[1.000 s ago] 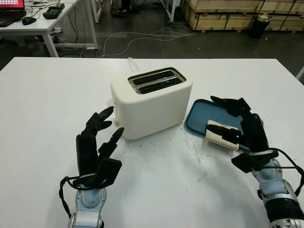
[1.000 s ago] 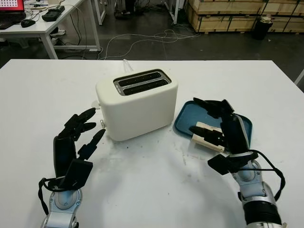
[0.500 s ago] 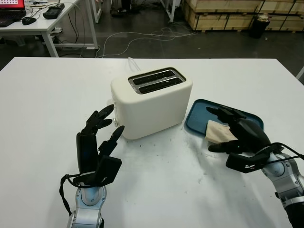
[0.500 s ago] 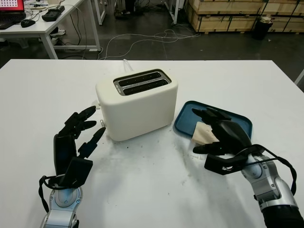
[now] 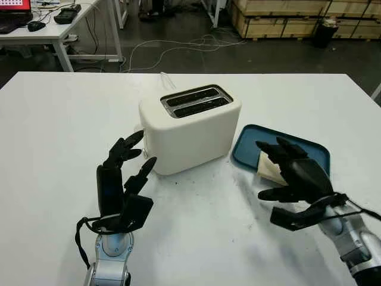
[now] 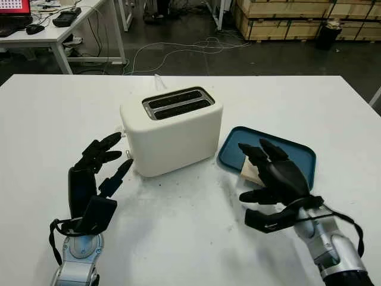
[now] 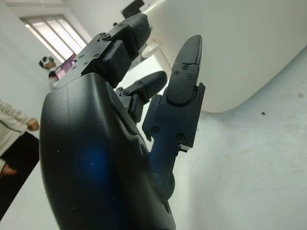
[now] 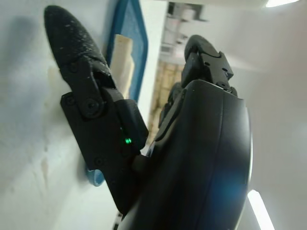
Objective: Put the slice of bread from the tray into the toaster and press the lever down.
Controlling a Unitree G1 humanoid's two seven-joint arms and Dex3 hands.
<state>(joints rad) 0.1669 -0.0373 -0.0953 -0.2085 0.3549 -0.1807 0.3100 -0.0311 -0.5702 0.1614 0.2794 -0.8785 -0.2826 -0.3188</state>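
Note:
The white two-slot toaster (image 5: 190, 131) stands mid-table, both slots empty. Its lever (image 6: 119, 127) juts from the end facing my left hand (image 5: 143, 150), which is open and upright a short way in front of that end. A pale slice of bread (image 5: 266, 166) lies at the near left edge of the blue tray (image 5: 311, 150), to the toaster's right. My right hand (image 5: 275, 171) hovers palm down over the slice and covers most of it. The thumb (image 5: 272, 194) reaches over the table beside the tray. That hand is open and holds nothing. The right wrist view shows the bread (image 8: 123, 61) on the tray (image 8: 128, 28) beyond the thumb.
The white table (image 5: 53, 131) stretches wide on all sides. A thin white cord (image 5: 166, 79) runs back from the toaster. Beyond the far edge lie a dark floor with cables, a desk (image 5: 36, 30) at the back left and wooden crates (image 5: 286, 18) at the back right.
My right hand has turned from edge-on to palm down and come down toward the table. The slice still lies on the tray. My left hand is unmoved.

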